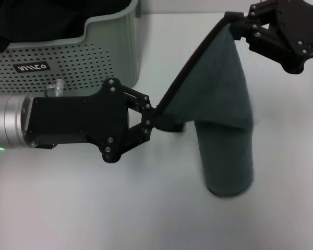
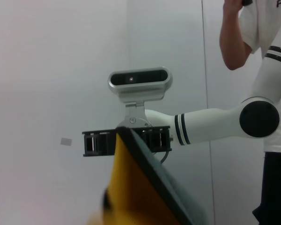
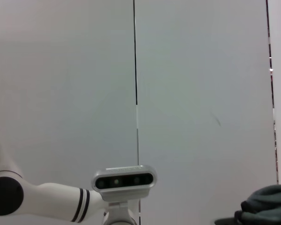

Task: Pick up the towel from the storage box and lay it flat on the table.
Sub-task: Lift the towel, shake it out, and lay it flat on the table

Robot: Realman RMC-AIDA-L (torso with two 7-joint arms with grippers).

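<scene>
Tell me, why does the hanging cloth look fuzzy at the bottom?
In the head view, the towel blurs at its lower end, likely swinging between the left claw and right claw; the storage box looks sharp. In the left wrist view its yellow side is a close-up smear.

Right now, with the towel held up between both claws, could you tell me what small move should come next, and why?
Probably raise the right claw, keeping the left claw about where it is. The left claw and right claw each grip one end of the towel's black-bound edge, stretched taut between them, while the rest hangs in a fold, clear of the storage box.
</scene>
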